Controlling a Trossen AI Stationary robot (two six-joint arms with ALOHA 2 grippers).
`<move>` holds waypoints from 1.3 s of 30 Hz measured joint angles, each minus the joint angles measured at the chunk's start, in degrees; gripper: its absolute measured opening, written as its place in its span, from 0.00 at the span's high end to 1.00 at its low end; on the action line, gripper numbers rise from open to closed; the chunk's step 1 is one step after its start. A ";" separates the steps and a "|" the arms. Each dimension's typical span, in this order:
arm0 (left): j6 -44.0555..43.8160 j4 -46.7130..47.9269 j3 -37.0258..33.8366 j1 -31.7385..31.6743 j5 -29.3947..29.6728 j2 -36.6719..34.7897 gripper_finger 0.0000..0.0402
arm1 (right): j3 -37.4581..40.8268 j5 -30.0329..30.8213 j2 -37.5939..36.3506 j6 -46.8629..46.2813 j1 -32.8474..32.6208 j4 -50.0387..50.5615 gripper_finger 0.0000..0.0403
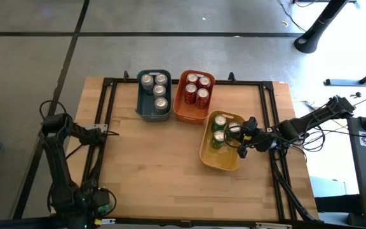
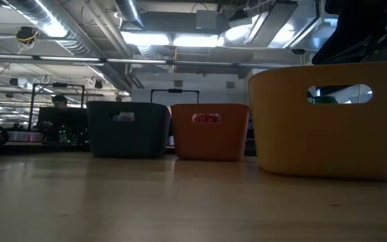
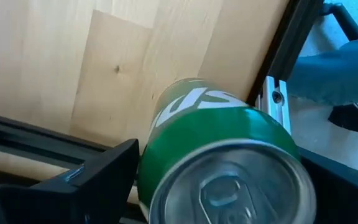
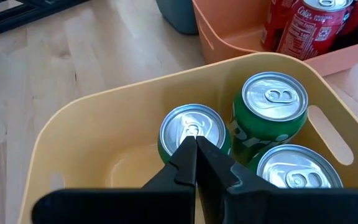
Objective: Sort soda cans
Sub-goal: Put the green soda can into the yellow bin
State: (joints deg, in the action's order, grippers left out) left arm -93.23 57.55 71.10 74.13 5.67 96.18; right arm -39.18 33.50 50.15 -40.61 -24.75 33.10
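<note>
Left gripper (image 3: pixel 222 186) sits near the bench's (image 1: pixel 157 165) left edge, over the black frame rail (image 1: pixel 97 152), fingers spread wide around a green can (image 3: pixel 222 155) standing upright between them, silver top toward the wrist camera. Blue-grey bin (image 1: pixel 154 95) stands at the far edge of the bench, holding four silver cans (image 1: pixel 156 89) upright. Orange bin (image 1: pixel 193 95) stands just beside it, holding four red cans (image 1: pixel 197 88) upright. Yellow bin (image 1: pixel 221 141) sits nearer the right edge, close to the orange bin, holding three green cans (image 4: pixel 269 115) upright, grouped at one end. Right gripper (image 4: pixel 196 163) hangs over the yellow bin above those cans, fingers pressed together, holding nothing.
</note>
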 joint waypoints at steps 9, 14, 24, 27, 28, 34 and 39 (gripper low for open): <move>-1.03 0.08 -1.04 -2.99 -3.86 -0.10 0.26 | 0.00 -1.06 0.00 -0.04 0.00 0.00 0.99; 2.86 0.41 -0.05 -7.48 -4.18 -0.17 0.26 | 0.00 -4.58 -0.01 -1.47 0.00 -0.02 0.99; 27.68 9.11 12.07 -24.54 -2.56 -0.17 0.26 | 0.00 -13.83 -0.02 -1.81 -0.07 -0.02 0.99; 37.84 10.01 16.31 -31.61 -1.39 -0.17 0.26 | 0.00 -14.56 -0.01 -1.05 -0.07 0.01 0.99; 40.90 9.47 17.62 -34.01 -1.34 -0.17 0.26 | 0.00 -14.69 -0.02 -0.61 -0.07 0.09 0.99; 59.26 7.45 24.80 -47.21 -0.24 -0.17 0.26 | 0.00 -14.03 0.99 1.25 -0.04 0.15 0.99; 71.90 1.57 29.16 -56.00 1.30 1.13 0.26 | 0.00 -10.72 3.28 0.68 -0.07 -0.66 0.99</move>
State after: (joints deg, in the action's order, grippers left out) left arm -21.33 59.12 100.26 18.13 6.97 97.32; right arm -39.18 22.78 53.43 -39.92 -24.82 32.44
